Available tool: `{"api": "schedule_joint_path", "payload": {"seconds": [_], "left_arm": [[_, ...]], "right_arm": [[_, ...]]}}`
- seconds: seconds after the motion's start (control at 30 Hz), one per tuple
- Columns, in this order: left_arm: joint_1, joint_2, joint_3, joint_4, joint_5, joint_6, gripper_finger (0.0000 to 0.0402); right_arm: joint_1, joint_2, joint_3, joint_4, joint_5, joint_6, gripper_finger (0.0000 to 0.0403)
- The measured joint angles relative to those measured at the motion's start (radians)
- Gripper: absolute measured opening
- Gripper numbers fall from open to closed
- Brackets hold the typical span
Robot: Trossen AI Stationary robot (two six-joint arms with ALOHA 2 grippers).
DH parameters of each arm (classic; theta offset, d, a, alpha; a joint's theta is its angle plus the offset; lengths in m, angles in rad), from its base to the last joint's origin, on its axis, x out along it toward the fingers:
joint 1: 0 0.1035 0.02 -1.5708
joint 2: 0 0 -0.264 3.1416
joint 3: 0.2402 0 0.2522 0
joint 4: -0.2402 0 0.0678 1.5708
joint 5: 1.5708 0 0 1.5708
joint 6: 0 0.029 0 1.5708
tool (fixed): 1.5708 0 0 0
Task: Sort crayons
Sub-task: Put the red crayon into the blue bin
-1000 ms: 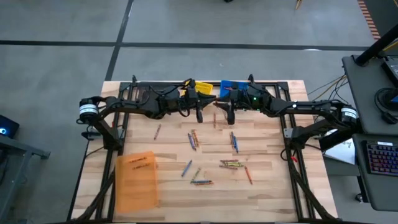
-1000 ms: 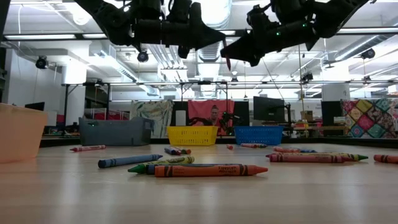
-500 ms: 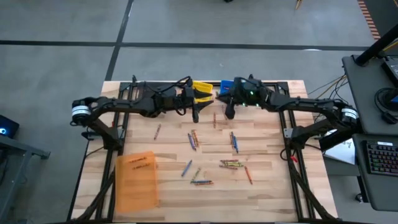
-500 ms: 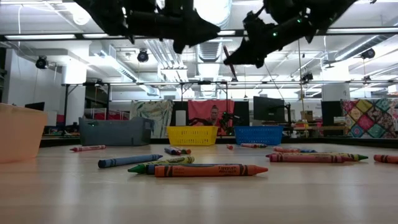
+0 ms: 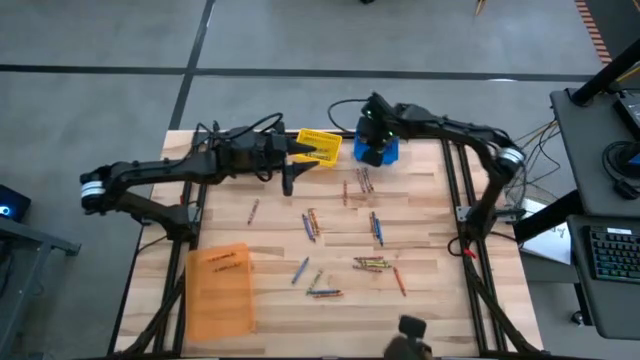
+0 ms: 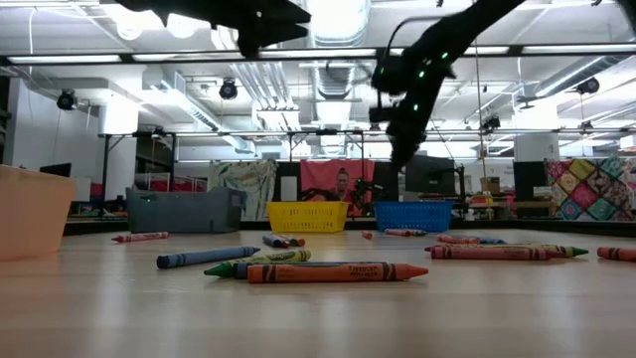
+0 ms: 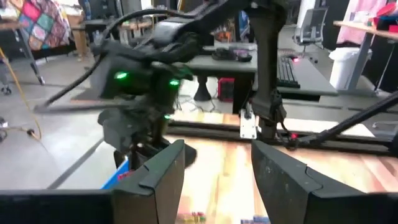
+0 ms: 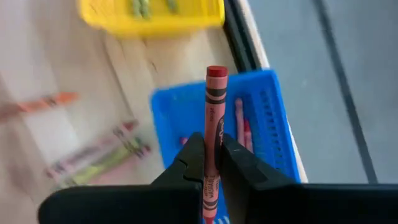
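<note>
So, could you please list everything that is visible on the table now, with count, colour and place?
Small blue plastic basket: one, far edge, holds red crayons.
Small yellow plastic basket: one, far edge, beside the blue one.
Large orange plastic bin: one, near left corner.
Thin wax crayons: many, blue, red, orange, green, scattered mid-table.
Red wax crayon: one, held over the blue basket.
Wooden table: one, light.
Left end effector: open, raised near the yellow basket.
Right end effector: shut on the red crayon.

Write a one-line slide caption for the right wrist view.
Right gripper holds a red crayon above the blue bin.
</note>
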Motion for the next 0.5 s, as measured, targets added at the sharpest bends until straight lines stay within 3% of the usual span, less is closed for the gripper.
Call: {"api": "schedule_joint_path", "payload": {"seconds": [0.23,0.5], "left_arm": [[0.0,-0.06,0.0,-0.078,-0.002,-0.006,0.0169],[0.0,-0.056,0.0,-0.085,-0.002,-0.006,0.0169]], "right_arm": [[-0.065,0.183,0.168,-0.165,-0.001,-0.055,0.0015],[-0.085,0.228,0.202,-0.205,0.0,-0.096,0.0036]]}}
